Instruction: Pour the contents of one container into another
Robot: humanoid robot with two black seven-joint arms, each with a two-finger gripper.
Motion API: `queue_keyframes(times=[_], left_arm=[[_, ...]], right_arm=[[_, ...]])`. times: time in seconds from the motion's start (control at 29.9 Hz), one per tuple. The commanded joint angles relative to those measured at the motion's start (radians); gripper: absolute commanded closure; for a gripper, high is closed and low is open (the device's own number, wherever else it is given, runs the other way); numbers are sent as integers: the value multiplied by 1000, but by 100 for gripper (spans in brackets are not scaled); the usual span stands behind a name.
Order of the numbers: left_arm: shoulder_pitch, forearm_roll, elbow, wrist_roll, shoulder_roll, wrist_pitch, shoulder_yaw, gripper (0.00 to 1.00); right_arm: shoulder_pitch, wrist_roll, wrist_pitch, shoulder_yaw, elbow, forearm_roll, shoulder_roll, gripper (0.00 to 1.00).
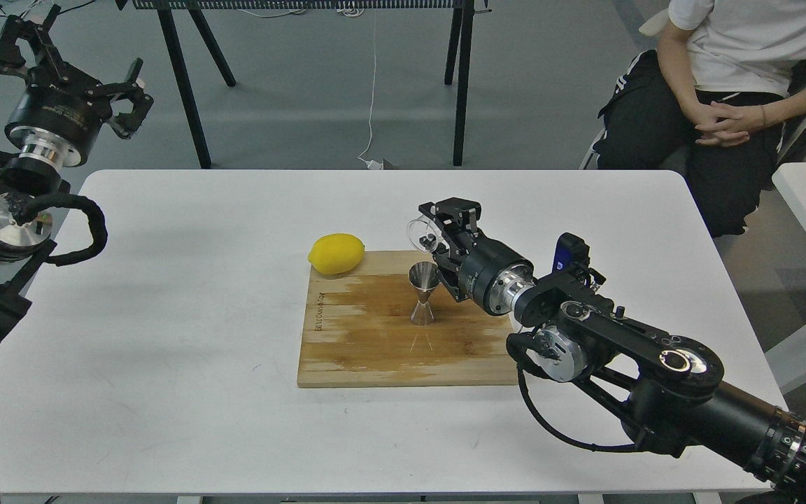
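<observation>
The steel jigger point(423, 292) stands upright on the wooden cutting board point(375, 343), near its middle. Just above and a little behind the jigger's mouth hangs the clear glass cup point(422, 236), tipped on its side with its opening facing left. My right gripper point(438, 238) is shut on the cup, its arm reaching in from the lower right. My left gripper point(95, 84) is raised off the table at the far upper left, open and holding nothing.
A yellow lemon point(336, 253) lies at the board's back left corner, resting on the board. A seated person point(725, 91) is behind the table's far right corner. Black table legs point(186, 84) stand behind.
</observation>
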State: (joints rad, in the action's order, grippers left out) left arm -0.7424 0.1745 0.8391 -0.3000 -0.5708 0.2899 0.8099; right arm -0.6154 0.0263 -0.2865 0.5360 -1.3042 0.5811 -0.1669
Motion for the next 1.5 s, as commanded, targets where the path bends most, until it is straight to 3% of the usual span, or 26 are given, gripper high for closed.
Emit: queue_keyframes(times=[0.0, 1.47], left_arm=[[0, 0, 0, -2, -1, 0, 2, 0], [0, 0, 0, -1, -9, -1, 17, 0]], right_arm=[[-3, -2, -3, -31, 0, 26, -3, 65], [-66, -5, -11, -143, -1, 203, -72, 65]])
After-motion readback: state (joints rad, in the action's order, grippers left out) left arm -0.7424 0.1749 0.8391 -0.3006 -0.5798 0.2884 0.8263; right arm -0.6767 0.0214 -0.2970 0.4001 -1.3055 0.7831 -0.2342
